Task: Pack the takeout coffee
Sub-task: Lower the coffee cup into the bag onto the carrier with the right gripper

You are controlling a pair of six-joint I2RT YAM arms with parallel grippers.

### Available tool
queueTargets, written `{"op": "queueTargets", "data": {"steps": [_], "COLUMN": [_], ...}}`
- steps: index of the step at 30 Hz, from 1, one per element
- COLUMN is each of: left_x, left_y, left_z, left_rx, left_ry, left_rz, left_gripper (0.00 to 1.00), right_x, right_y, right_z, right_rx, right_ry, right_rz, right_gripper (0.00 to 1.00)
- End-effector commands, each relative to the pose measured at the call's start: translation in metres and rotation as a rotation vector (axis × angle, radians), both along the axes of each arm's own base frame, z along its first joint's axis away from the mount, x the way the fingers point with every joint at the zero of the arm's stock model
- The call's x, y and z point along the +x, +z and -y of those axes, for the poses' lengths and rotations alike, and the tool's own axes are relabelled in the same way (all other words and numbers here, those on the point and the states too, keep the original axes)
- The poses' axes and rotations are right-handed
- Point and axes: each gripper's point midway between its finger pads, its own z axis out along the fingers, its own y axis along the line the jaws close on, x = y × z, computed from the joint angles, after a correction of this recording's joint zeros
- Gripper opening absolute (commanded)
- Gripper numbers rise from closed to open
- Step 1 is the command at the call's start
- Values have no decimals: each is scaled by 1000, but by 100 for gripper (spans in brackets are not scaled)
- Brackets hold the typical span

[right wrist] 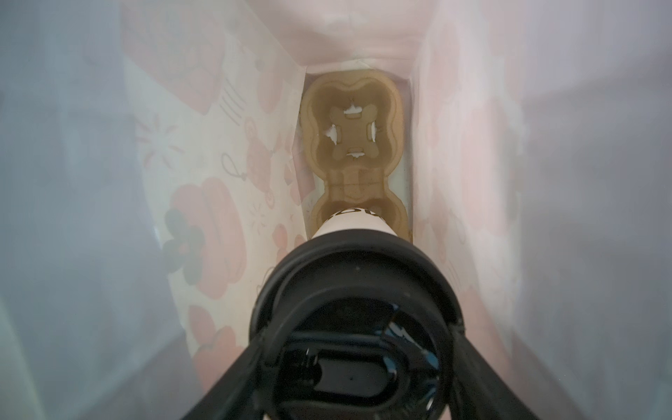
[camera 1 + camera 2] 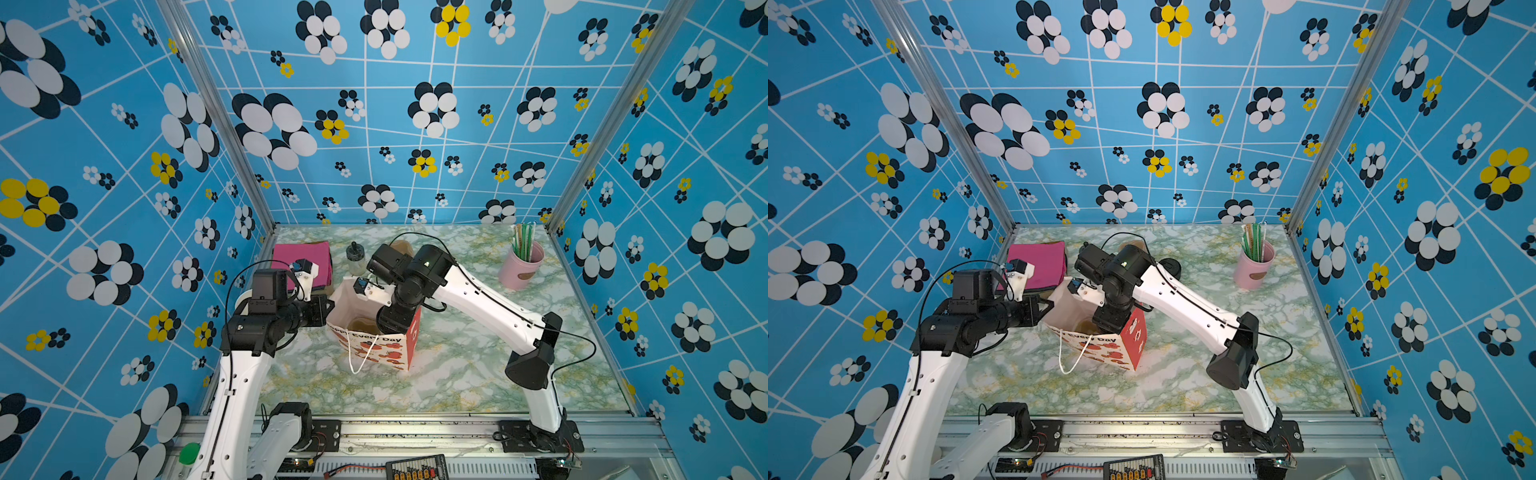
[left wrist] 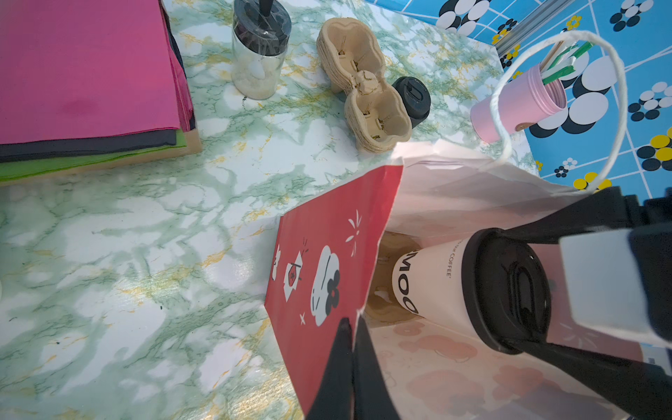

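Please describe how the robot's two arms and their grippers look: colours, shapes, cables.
The left arm and right arm have white links, bulky black joints and a thin black cable alongside. The left gripper and right gripper have slim, tapering black fingers.

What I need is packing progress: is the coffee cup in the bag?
In: the coffee cup is inside the bag, base at the tray, right pincer gripping it.

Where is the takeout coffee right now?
In both wrist views, the takeout coffee is inside the paper bag mid-table, held at its top by the right gripper, its base at one pocket of the carrier on the bag's floor.
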Motion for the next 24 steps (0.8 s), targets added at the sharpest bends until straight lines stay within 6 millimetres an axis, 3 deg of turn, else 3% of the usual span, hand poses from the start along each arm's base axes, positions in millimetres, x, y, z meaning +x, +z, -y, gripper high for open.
{"op": "queueTargets", "data": {"steps": [1, 24], "left_x": [-5, -5], "left_y": [-8, -9], "left_z": [2, 1], "left_rx": [-4, 4], "left_ry": [-18, -17], "left_rz": [-19, -17], "left_gripper": [0, 0], "right_x": [-2, -2], "right_y": [-16, -54], "right_z": [4, 7], "right_rx": [-43, -129], "right_ry": [14, 14], "right_rz": [-50, -127], "right_gripper": [68, 68]}}
